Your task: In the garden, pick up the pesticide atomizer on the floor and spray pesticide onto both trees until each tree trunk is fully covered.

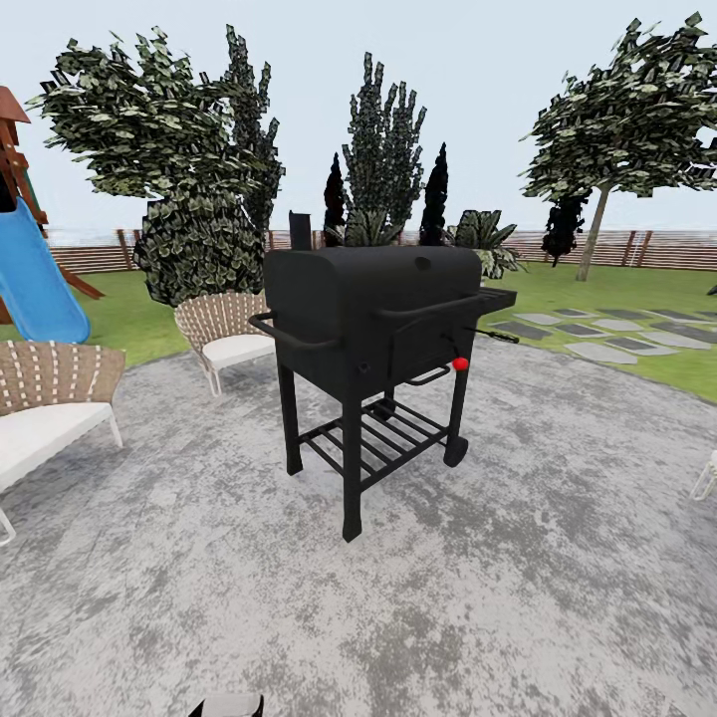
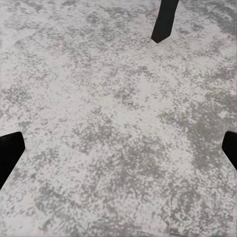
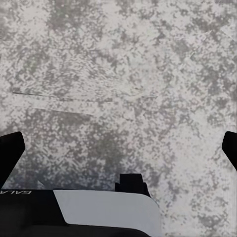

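The pesticide atomizer is out of view. Beyond the grey patio lies the garden lawn, with a slatted wooden fence behind it. One broad-crowned tree stands at the far right, its pale trunk leaning slightly. A second broad crown rises at the far left, and a dense bush hides its trunk. My left gripper hangs open over bare paving, its fingertips wide apart. My right gripper is open too, above the paving, with nothing between its fingers.
A black barbecue grill stands straight ahead in mid-patio; one of its legs appears in the left wrist view. Wicker chairs sit to the left, with a blue slide behind. Stepping stones cross the lawn at right.
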{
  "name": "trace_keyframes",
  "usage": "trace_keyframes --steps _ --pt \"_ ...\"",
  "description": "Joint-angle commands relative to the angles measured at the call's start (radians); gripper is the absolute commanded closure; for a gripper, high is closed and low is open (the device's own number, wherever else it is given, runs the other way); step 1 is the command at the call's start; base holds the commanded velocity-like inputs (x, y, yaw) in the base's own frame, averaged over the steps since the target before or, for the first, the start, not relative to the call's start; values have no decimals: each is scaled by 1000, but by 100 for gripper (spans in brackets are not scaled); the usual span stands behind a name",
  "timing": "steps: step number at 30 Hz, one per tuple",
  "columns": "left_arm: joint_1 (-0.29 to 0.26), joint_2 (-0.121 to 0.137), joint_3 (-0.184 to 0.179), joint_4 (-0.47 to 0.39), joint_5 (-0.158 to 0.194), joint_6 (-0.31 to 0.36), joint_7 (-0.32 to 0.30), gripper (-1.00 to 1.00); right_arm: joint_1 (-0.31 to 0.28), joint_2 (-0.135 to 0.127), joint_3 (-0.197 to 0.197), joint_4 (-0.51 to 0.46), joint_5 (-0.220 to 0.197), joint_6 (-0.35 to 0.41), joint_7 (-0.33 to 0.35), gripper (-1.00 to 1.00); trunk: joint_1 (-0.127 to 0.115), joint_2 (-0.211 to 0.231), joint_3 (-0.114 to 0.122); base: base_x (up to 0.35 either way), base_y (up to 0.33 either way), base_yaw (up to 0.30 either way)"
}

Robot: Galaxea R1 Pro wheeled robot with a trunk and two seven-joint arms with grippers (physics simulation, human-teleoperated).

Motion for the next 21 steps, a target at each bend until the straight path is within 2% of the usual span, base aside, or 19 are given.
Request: trace_keyframes --steps 1,13,21 --pt "0 0 0 0 -1 1 0 -100 0 1 0 0 2 -1 0 -100 0 0 0 0 0 0" --pt "0 -2 -6 1 -6 0 -4 -100 0 4 -2 -3 -1 0 0 -100 0 0 1 0 0 -14" --pt "0 -2 -6 1 -3 1 -4 -100 0 4 -3 -5 -4 0 -2 -100 0 0 4 0 0 -248"
